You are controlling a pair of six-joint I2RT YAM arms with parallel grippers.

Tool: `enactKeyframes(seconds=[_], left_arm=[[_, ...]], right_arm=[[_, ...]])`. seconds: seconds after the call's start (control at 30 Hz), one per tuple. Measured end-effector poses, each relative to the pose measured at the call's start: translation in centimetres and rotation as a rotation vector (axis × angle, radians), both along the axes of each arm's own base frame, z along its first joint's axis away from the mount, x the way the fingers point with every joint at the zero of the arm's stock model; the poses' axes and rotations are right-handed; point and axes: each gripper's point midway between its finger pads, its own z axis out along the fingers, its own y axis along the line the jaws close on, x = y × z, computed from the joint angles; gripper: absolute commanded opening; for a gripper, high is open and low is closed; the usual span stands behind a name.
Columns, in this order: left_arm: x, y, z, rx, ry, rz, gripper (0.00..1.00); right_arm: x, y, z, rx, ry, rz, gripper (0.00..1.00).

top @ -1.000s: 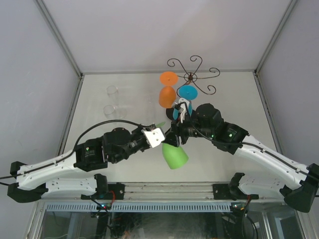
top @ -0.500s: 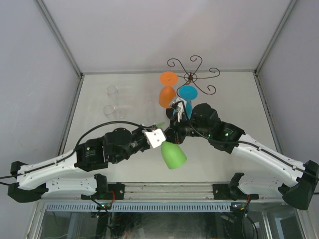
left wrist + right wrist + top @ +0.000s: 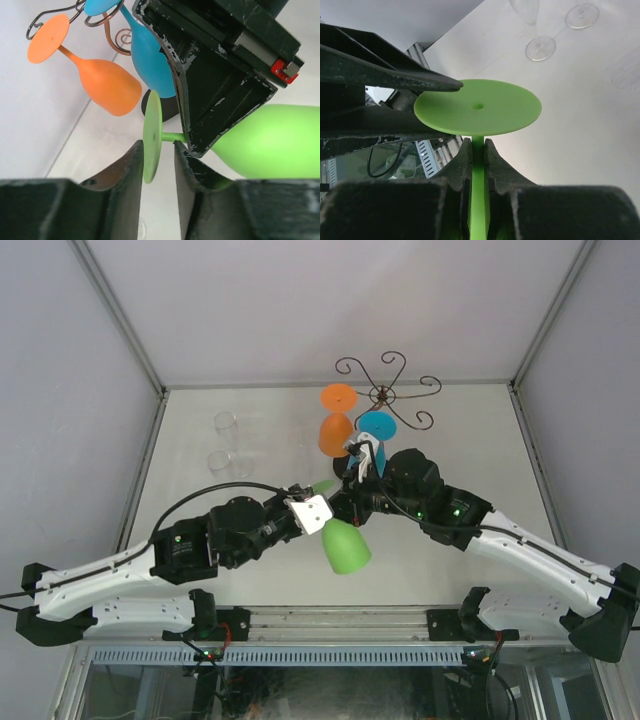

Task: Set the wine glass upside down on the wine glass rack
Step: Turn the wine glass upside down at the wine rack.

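Note:
The green wine glass (image 3: 346, 545) hangs in the air between both arms, bowl toward the near edge. My right gripper (image 3: 478, 146) is shut on its stem (image 3: 478, 200), just under the round foot (image 3: 477, 107). My left gripper (image 3: 157, 148) is open, its fingers on either side of the foot's edge (image 3: 151, 132) with a gap showing. In the top view the left gripper (image 3: 316, 502) and right gripper (image 3: 347, 508) meet in front of the wine glass rack (image 3: 388, 392). An orange glass (image 3: 335, 433) and a blue glass (image 3: 376, 426) hang upside down on the rack.
Two clear glasses (image 3: 226, 423) (image 3: 218, 462) stand at the left of the table; they also show in the right wrist view (image 3: 540, 47). The rack's black base (image 3: 160, 107) sits close behind the grippers. White walls enclose the table on three sides.
The green glass and both grippers are in about the same place as before. My right gripper has closed on the stem.

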Motion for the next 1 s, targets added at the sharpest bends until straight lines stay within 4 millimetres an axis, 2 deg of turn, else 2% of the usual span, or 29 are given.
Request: enactKeyframes(seconds=[0.2,0.57,0.73,0.9,1.0], left_arm=[[-0.1,0.2,0.5,-0.026,0.000,0.003,0.54],[-0.8,1.9,3.4,-0.184,0.019,0.017,0.70],[-1.2,3.6,5.1,-0.296,0.038,0.041,0.75],[-1.1,5.0,5.5,-0.372,0.071,0.086,0.76],[-0.3,5.6,5.4,-0.405,0.101,0.137,0.76]], right_arm=[[0.5,-0.1,0.0,-0.002,-0.004,-0.032,0.00],[0.7,-1.5,0.7,0.027,-0.048,-0.096,0.00],[0.6,-2.8,-0.7,0.026,-0.063,-0.132,0.00],[0.3,-4.2,-1.0,0.030,-0.092,-0.164,0.00],[0.0,-5.7,-0.9,0.050,-0.127,-0.197,0.00]])
